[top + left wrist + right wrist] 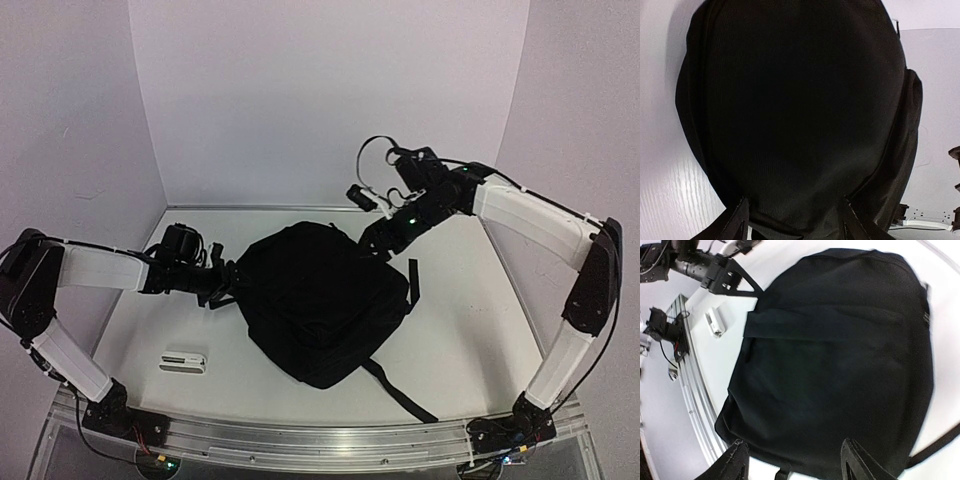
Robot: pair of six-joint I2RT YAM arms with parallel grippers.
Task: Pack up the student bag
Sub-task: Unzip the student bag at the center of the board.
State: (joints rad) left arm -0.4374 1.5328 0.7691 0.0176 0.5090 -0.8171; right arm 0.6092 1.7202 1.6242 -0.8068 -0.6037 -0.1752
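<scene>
The student bag [320, 300] is a large black backpack lying flat in the middle of the white table, with a webbing strap [400, 392] trailing towards the near right. It fills the left wrist view [800, 100] and the right wrist view [840, 355]. My left gripper [228, 282] is at the bag's left edge, jaws wide apart, with bag fabric between the fingers [740, 220]. My right gripper [372, 243] hovers at the bag's far right corner, open and empty, its fingers [855, 460] spread over the bag's edge.
A small white flat object [183, 359] lies on the table at the near left; it also shows in the right wrist view [715, 322]. White walls close in the back and sides. A metal rail [320, 440] runs along the near edge.
</scene>
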